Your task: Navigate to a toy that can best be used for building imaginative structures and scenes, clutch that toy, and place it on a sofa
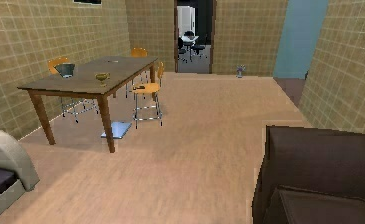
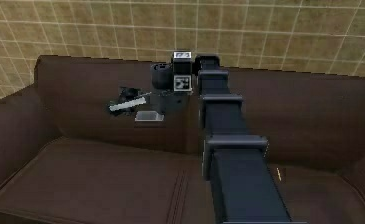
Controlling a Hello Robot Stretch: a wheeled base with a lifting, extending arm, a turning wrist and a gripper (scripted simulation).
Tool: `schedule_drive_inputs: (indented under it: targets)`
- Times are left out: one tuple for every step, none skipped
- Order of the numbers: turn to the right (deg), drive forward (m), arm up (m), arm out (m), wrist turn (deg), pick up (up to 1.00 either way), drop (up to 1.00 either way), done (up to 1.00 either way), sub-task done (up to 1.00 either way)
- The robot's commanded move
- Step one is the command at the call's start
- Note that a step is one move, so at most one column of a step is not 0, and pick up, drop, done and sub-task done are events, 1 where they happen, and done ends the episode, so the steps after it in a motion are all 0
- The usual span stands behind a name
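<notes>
A dark brown sofa [image 2: 70, 150] spans the arm side view, and its corner [image 1: 315, 175] sits at the forward view's bottom right. My arm [image 2: 230, 140] reaches out over the seat toward the backrest. At its far end, the gripper [image 2: 123, 101] points left in front of the backrest. A small pale grey block-like thing [image 2: 148, 116] shows just below the gripper's body, against the sofa. I cannot tell whether the gripper holds anything.
A wooden dining table [image 1: 85, 85] with a dark bowl [image 1: 66, 70] and orange chairs [image 1: 147, 92] stands at the forward view's left. A doorway [image 1: 193, 38] opens at the back, beside a blue door [image 1: 298, 38]. A grey curved furniture piece [image 1: 8, 160] is at bottom left. Bare floor lies between.
</notes>
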Motion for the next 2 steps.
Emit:
schedule_drive_inputs:
  targets:
    - [0.0,0.00,0.00,0.00,42.0,0.00,0.00,0.00,0.00]
    - [0.0,0.00,-0.26,0.00,0.0,0.00,0.00,0.00,0.00]
